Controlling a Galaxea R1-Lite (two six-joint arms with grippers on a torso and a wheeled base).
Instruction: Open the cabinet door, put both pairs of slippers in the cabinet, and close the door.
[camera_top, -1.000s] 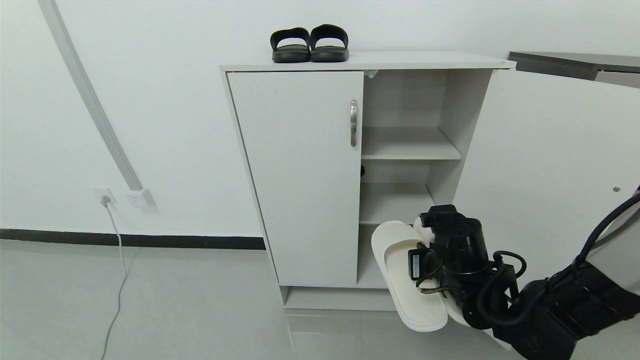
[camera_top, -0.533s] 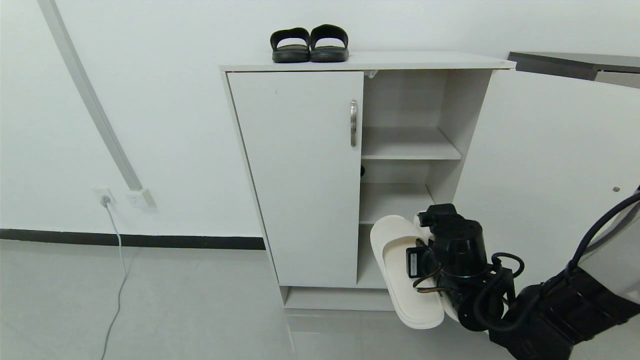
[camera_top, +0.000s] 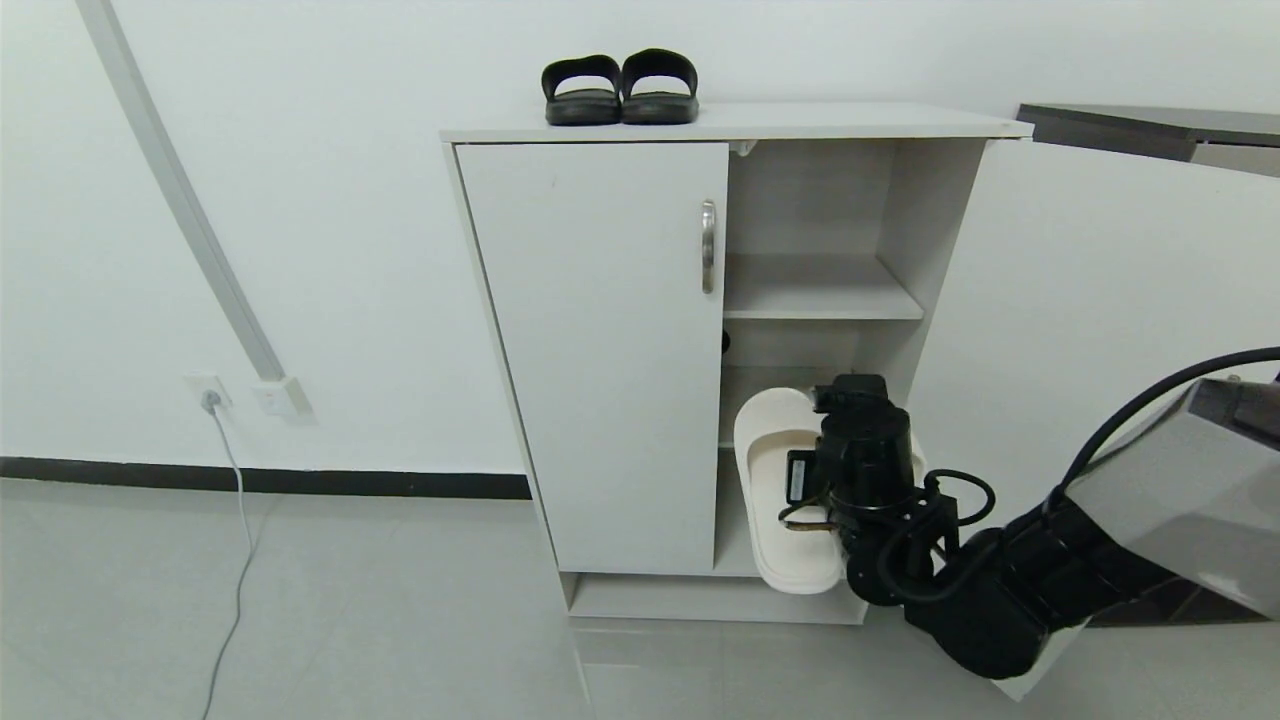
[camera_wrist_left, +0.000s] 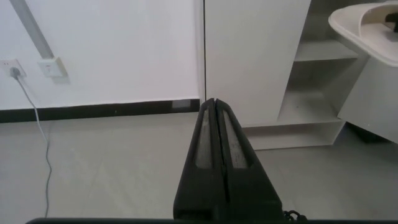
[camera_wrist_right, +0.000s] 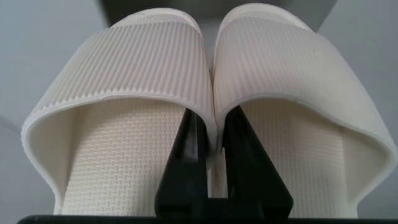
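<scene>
My right gripper (camera_top: 840, 425) is shut on the white slippers (camera_top: 775, 490), pinching the two inner straps together. The pair hangs toes forward in front of the open right half of the white cabinet (camera_top: 560, 330), level with its lower shelves. In the right wrist view the fingers (camera_wrist_right: 189, 146) clamp the adjoining strap edges of the white slippers (camera_wrist_right: 134, 74). The black slippers (camera_top: 619, 88) sit side by side on the cabinet top. The right door (camera_top: 1080, 330) is swung wide open, the left door with its metal handle (camera_top: 707, 246) is closed. My left gripper (camera_wrist_left: 215, 118) is shut and empty, low over the floor left of the cabinet.
Shelves (camera_top: 815, 290) in the open half are bare. A wall socket with a plugged cable (camera_top: 212, 400) and a slanted conduit (camera_top: 170, 190) are on the wall to the left. Grey tiled floor (camera_top: 300, 600) lies open in front. A dark tabletop (camera_top: 1150, 120) is behind the open door.
My right arm has moved forward and up, carrying the white slippers from in front of the cabinet base toward the open right compartment. The black slippers and doors stayed put.
</scene>
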